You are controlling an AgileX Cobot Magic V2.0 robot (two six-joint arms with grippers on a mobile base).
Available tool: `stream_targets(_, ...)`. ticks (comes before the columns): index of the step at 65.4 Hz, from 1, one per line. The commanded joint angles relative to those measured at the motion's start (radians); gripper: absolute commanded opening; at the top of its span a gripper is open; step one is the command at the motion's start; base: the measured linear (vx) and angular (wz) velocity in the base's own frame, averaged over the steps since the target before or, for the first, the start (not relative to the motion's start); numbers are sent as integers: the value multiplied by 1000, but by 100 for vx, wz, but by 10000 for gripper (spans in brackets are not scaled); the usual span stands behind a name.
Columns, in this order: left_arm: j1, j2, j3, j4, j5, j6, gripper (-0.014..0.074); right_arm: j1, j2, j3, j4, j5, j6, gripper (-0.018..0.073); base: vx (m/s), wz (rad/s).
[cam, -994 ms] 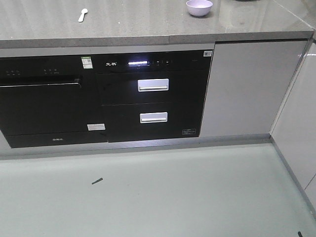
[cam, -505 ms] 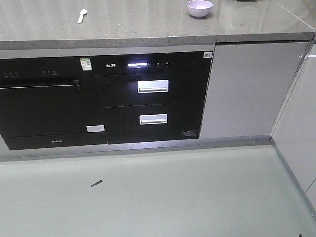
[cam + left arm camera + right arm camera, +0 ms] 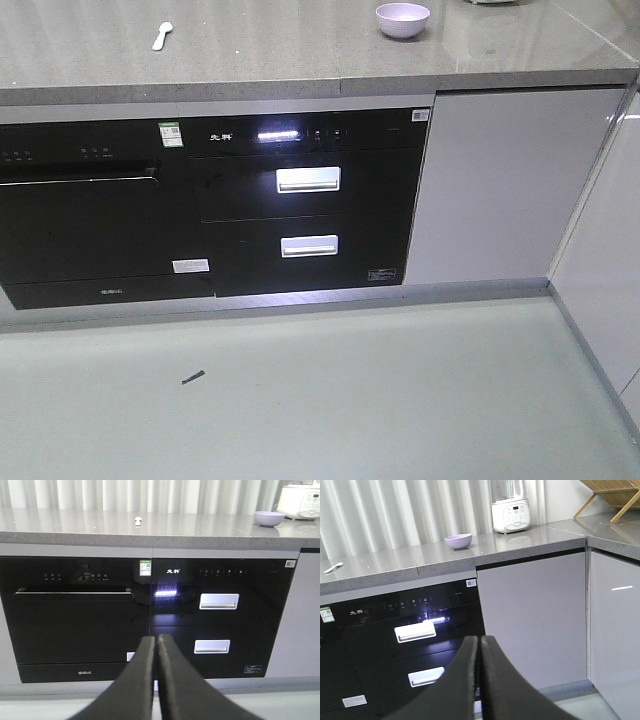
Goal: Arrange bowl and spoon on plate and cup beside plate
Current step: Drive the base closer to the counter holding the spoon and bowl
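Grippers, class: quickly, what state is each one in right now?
Black left gripper: closed, fingers pressed together, holding nothing.
Black right gripper: closed, fingers pressed together, holding nothing.

Beyond my left fingers point(image 3: 140, 680), a black oven point(image 3: 75, 620) under the grey desk point(image 3: 60, 525); beyond my right fingers point(image 3: 462, 680), a white blender point(image 3: 510, 514) on it.
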Motion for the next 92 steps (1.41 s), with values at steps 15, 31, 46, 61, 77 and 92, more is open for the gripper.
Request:
stream_targets(15,4,-6,31,0,-70,-10,-6,-3,-6,0,-9,-69,-1,15,4,0)
stream_targets(31,4,-6,31,0,-70,-10,-6,-3,-6,0,-9,-69,-1,15,4,0)
stream_targets(46,4,-6,31,0,-70,-10,-6,-3,-6,0,-9,-70,-1,15,4,0)
stream_targets(61,4,-6,31,0,-70,-10,-6,-3,-6,0,-9,-70,-1,15,4,1)
stream_targets(77,4,-6,31,0,-70,-10,-6,-3,-6,0,-9,-70,-1,15,4,1)
stream_targets(92,4,-6,31,0,-70,-10,-6,-3,-6,0,-9,-70,-1,15,5,1)
